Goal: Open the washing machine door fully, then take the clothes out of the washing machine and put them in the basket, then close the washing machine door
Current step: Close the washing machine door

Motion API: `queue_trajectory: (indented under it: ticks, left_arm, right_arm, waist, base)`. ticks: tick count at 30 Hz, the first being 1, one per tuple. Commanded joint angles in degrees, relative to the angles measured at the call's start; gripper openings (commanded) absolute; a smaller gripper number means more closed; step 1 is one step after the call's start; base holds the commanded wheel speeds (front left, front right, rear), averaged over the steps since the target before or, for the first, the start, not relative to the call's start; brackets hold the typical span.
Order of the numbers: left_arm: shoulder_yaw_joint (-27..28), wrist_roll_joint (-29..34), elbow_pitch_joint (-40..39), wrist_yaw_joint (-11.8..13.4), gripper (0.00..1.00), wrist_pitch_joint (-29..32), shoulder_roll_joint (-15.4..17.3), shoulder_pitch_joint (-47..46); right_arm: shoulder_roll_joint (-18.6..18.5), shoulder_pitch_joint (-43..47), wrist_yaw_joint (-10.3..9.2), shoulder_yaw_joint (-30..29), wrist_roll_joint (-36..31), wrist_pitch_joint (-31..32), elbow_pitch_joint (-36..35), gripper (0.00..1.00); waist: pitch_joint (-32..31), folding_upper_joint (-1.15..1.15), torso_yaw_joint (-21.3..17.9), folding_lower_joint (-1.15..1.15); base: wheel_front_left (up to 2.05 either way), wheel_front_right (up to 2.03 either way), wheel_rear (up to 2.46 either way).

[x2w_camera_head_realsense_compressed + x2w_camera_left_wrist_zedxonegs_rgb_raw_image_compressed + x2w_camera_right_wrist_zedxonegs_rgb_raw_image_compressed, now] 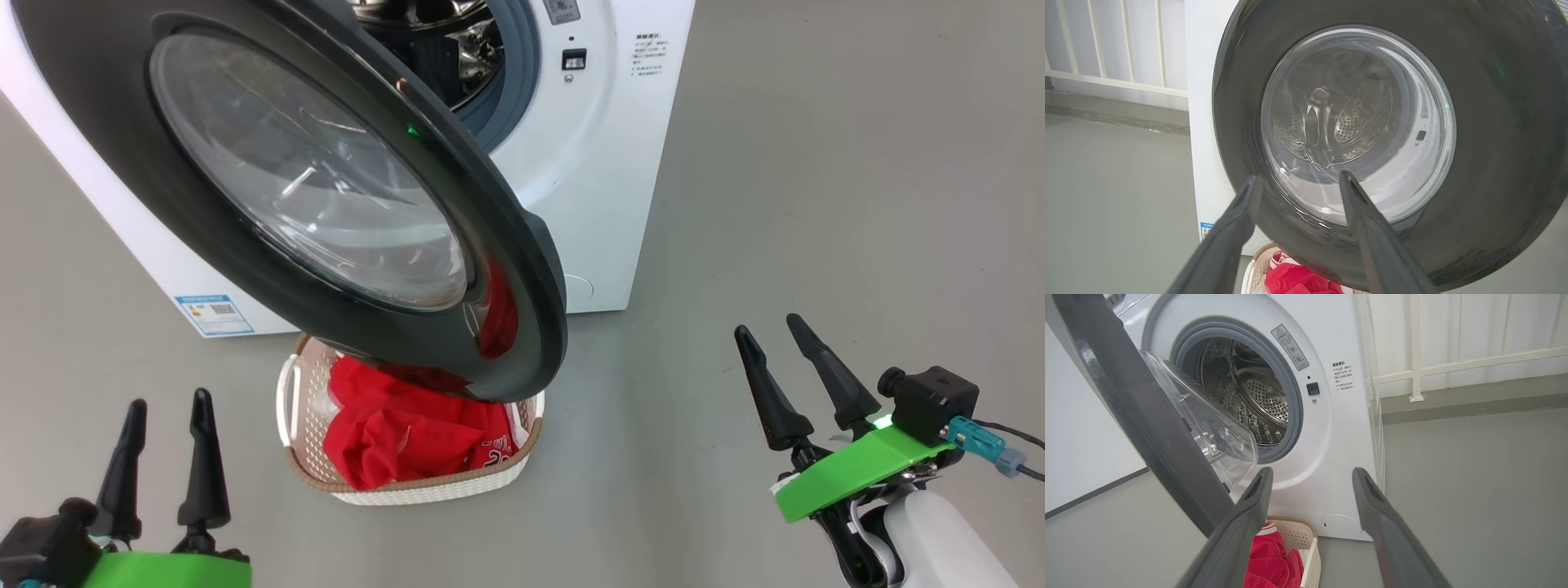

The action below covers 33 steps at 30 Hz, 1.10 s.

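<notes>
The washing machine [588,163] stands white with its round black door [310,204] swung partly open over the basket [424,482]. Red clothes [408,433] lie in the cream basket on the floor in front. The steel drum [1249,396] looks bare of clothes in the right wrist view. My left gripper [167,404] hangs open at the lower left, short of the door, nothing between its fingers. In the left wrist view the door [1494,122] stands close ahead of my left gripper [1298,181]. My right gripper [771,327] is open at the lower right, apart from everything.
Grey floor [857,204] spreads to the right of the machine. A white railing [1453,367] and a low ledge run behind it. A blue label sticker [214,314] sits on the machine's lower front, left of the basket.
</notes>
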Motion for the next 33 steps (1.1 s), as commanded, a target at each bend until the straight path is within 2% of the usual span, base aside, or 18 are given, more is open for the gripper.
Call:
queue_trajectory:
  ticks: [1, 10, 33]
  left_arm:
    - [2.3, 0.9, -1.2, -0.4, 1.0, -0.7, 0.6, -0.8]
    - [3.7, 2.3, -1.1, -1.2, 1.0, -0.7, -0.8, -0.7]
    - [5.0, 4.2, -0.5, -2.3, 1.0, -0.7, -2.0, -0.5]
  right_arm:
    - [-0.6, -1.2, 0.09, 1.4, -0.5, -0.7, -1.4, 1.0]
    - [-0.7, -1.3, 0.09, 1.6, -0.4, -0.7, -1.3, 1.0]
    - [-1.0, -1.3, 0.09, 2.3, -0.1, -0.7, -1.1, 1.0]
  waist:
    - [0.0, 0.0, 0.0, 0.0]
    - [0.1, 0.0, 0.0, 0.0]
    - [-0.7, 0.0, 0.3, 0.0]
  base:
    - [0.0, 0.0, 0.0]
    - [0.0, 0.0, 0.0]
    - [0.0, 0.0, 0.0]
